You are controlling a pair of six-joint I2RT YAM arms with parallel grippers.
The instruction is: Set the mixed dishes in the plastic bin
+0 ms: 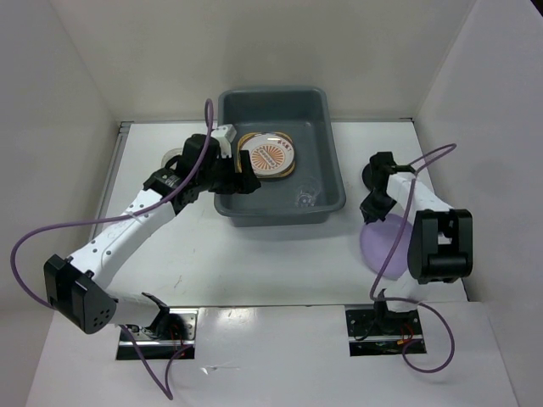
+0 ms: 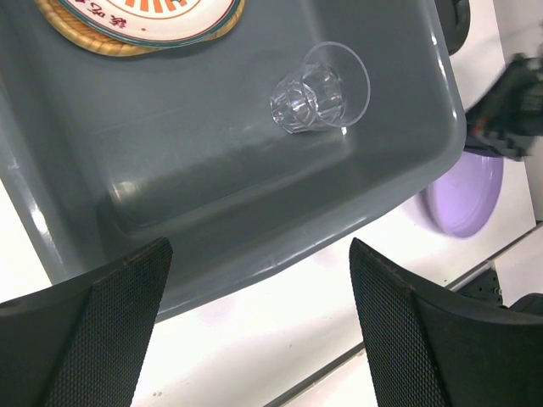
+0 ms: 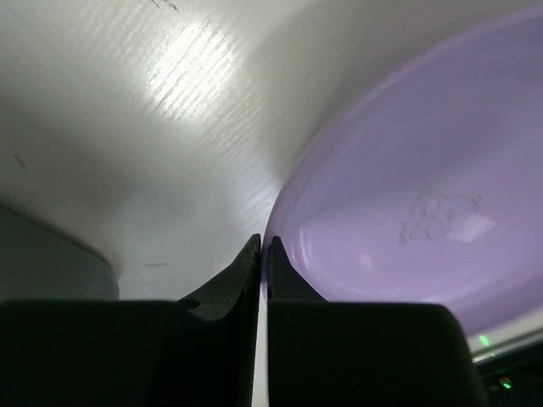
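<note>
The grey-blue plastic bin [image 1: 333, 161] stands at the table's middle back. In it the sunburst plate [image 1: 270, 156] lies on the bamboo tray [image 1: 243, 140], and the clear glass cup [image 1: 305, 199] stands upright near the front wall; the cup also shows in the left wrist view [image 2: 321, 89]. My left gripper [image 1: 236, 181] is open and empty over the bin's left front rim [image 2: 254, 263]. My right gripper [image 1: 373, 210] is shut on the rim of the lilac plate [image 3: 407, 203], which lies on the table [image 1: 387, 242] right of the bin.
A small beige dish [image 1: 172, 156] sits left of the bin, partly behind the left arm. A dark dish edge [image 2: 459, 19] shows just beyond the bin's right rim. White walls enclose the table on three sides.
</note>
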